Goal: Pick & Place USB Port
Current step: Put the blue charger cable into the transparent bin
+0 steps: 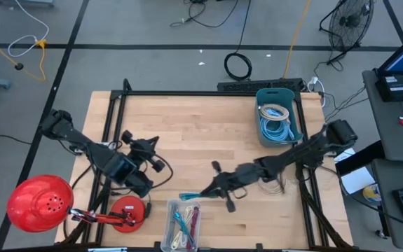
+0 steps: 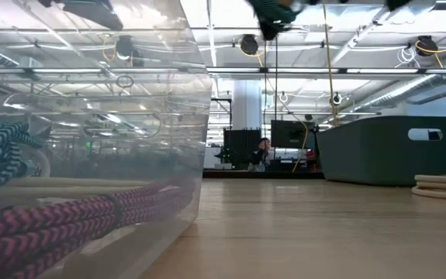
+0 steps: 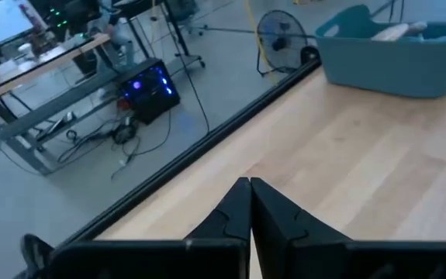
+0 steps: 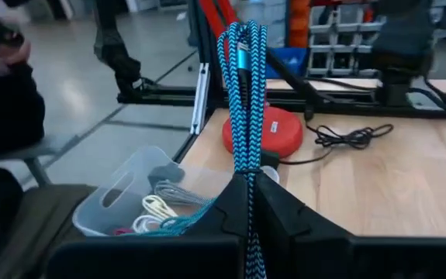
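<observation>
Above clear plastic bin [image 1: 182, 225] near front edge of wooden table [image 1: 201, 126]: my right gripper [image 4: 247, 182] clamped on blue-black braided cable [image 4: 242, 93], woven texture, folded in loop, pinched between my 2 dark fingers, standing up past fingertips. Bin holds pink, white, teal cables. My left gripper [image 3: 250, 186] pressed together, empty, over left table.

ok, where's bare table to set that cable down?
Free: the wide wood stretch between the teal plastic bin and the left gripper, plus the near-right corner. Crowded: near edge around the clear plastic tub, where the right gripper holds the blue braided cable.
</observation>
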Controlling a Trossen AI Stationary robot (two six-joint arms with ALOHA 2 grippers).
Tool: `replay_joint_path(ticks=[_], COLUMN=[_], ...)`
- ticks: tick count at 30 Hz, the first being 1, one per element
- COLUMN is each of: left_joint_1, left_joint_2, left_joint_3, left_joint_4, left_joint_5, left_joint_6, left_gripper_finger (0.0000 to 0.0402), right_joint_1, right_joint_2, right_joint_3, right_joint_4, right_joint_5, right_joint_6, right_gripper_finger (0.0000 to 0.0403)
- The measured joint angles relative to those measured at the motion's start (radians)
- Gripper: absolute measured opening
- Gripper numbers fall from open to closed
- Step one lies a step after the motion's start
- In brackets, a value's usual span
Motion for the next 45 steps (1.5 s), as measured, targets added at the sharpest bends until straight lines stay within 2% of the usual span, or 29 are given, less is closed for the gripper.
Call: replay_joint_path(ticks=[3,6,10,14,16,19,21,24,36,42,45], left_joint_1=[-0.015,-0.017,-0.021,-0.029,-0.03,-0.027,-0.021,-0.002,0.024,0.024,0.024], left_joint_2=[0.0,0.0,0.0,0.0,0.001,0.001,0.001,0.001,0.001,0.001,0.001], left_joint_3=[0.0,0.0,0.0,-0.004,-0.014,-0.031,-0.042,-0.053,-0.057,-0.057,-0.057], left_joint_4=[-0.048,-0.048,-0.056,-0.057,-0.058,-0.059,-0.06,-0.06,-0.057,-0.05,-0.024], left_joint_5=[-0.007,-0.006,-0.004,0.002,0.002,0.002,0.001,-0.001,0.011,0.021,0.021], left_joint_6=[-0.073,-0.073,-0.073,-0.073,-0.075,-0.08,-0.093,-0.104,-0.118,-0.122,-0.106], left_gripper_finger=[0.0015,0.0011,0.0003,0.0015,0.0017,0.0018,0.0019,0.0019,0.0003,0.0015,0.0006], right_joint_1=[-0.024,-0.033,-0.033,-0.022,-0.015,-0.014,-0.014,-0.011,0.003,-0.013,-0.02], right_joint_2=[0.086,0.194,0.32,0.369,0.371,0.37,0.369,0.369,0.367,0.369,0.399], right_joint_3=[0.133,0.301,0.499,0.559,0.559,0.559,0.559,0.559,0.624,0.634,0.639], right_joint_4=[-0.091,-0.277,-0.538,-0.62,-0.65,-0.664,-0.657,-0.636,-0.605,-0.6,-0.538], right_joint_5=[-0.108,-0.184,-0.184,-0.215,-0.312,-0.53,-0.626,-0.674,-0.684,-0.682,-0.685], right_joint_6=[-0.086,-0.214,-0.422,-0.707,-0.853,-0.982,-1.007,-1.022,-1.04,-1.042,-1.031], right_gripper_finger=[0.0001,0.0001,0.0,0.0,0.0,0.0,0.0,0.0,0.0,0.0,0.0])
